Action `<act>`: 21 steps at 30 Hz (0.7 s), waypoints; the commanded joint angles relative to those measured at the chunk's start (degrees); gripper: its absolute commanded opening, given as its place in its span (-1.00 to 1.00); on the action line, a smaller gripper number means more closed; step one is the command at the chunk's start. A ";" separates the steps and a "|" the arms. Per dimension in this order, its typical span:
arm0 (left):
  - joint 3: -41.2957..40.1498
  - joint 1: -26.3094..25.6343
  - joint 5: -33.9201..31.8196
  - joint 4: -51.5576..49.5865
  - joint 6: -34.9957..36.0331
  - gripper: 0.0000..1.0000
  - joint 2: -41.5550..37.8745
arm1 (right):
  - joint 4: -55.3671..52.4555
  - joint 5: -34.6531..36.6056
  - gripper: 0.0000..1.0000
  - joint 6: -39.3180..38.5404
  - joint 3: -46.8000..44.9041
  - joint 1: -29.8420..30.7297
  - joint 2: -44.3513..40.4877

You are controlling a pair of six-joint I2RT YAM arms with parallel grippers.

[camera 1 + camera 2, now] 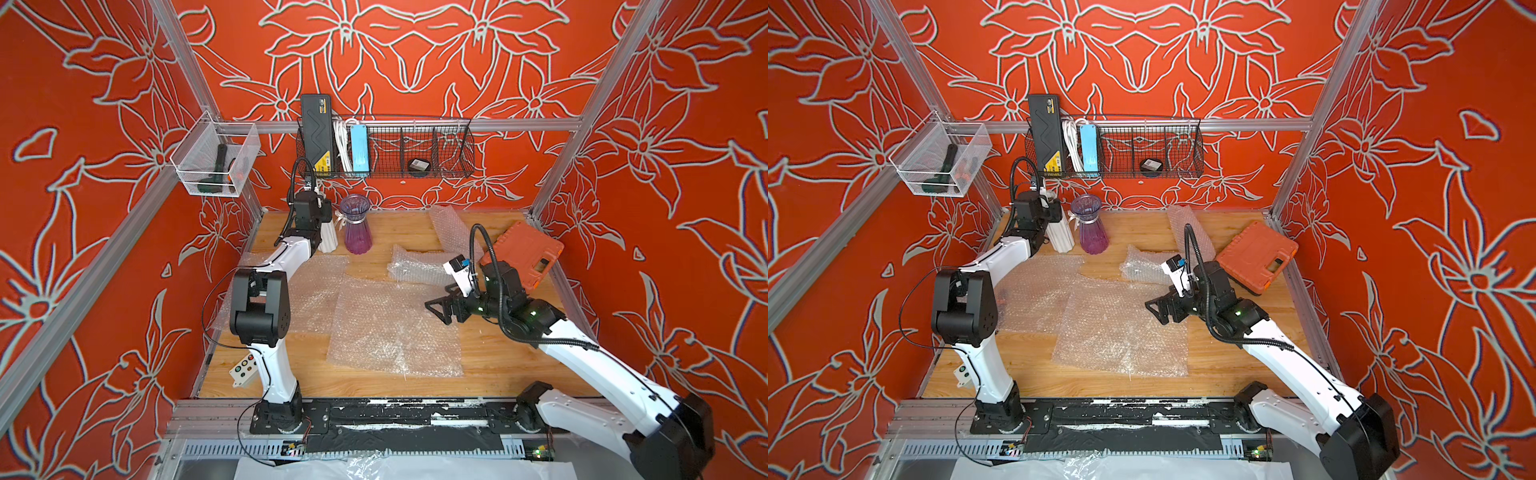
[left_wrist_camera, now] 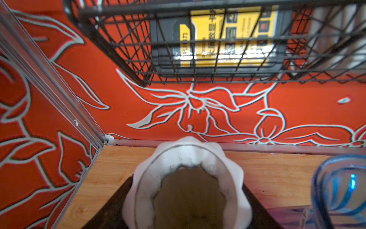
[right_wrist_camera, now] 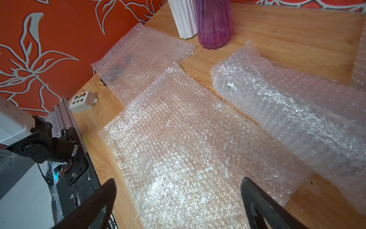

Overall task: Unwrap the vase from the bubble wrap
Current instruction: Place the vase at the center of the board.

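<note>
A white ribbed vase (image 1: 328, 243) stands at the back left of the wooden table, and my left gripper (image 1: 321, 212) is shut on its upper part. In the left wrist view its open mouth (image 2: 186, 156) fills the space between the two dark fingers (image 2: 118, 200). A bare purple glass vase (image 1: 356, 226) stands right beside it. Clear bubble wrap lies in several pieces: a flat sheet (image 1: 390, 332) mid-table and a crumpled roll (image 1: 415, 268) behind it. My right gripper (image 1: 436, 311) hangs open over the flat sheet's (image 3: 178, 128) right edge, holding nothing.
Another flat sheet (image 1: 316, 286) lies under my left arm, and a strip (image 1: 451, 226) leans toward the back wall. An orange tool case (image 1: 525, 253) sits at the right edge. A black wire basket (image 1: 415, 153) hangs above the vases. A button box (image 1: 243, 370) is at front left.
</note>
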 commanded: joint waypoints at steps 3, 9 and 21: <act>-1.38 -0.97 0.44 3.32 0.23 0.59 -2.00 | 0.02 -0.01 0.96 0.46 -0.83 -0.15 -2.51; 0.89 -0.98 0.44 1.00 0.41 0.73 -2.35 | -2.41 0.90 0.96 -0.80 0.45 -0.15 -4.21; 2.85 -1.42 -0.38 -5.44 -0.29 0.75 -6.50 | -3.66 0.05 0.96 -0.30 0.44 -0.12 -6.06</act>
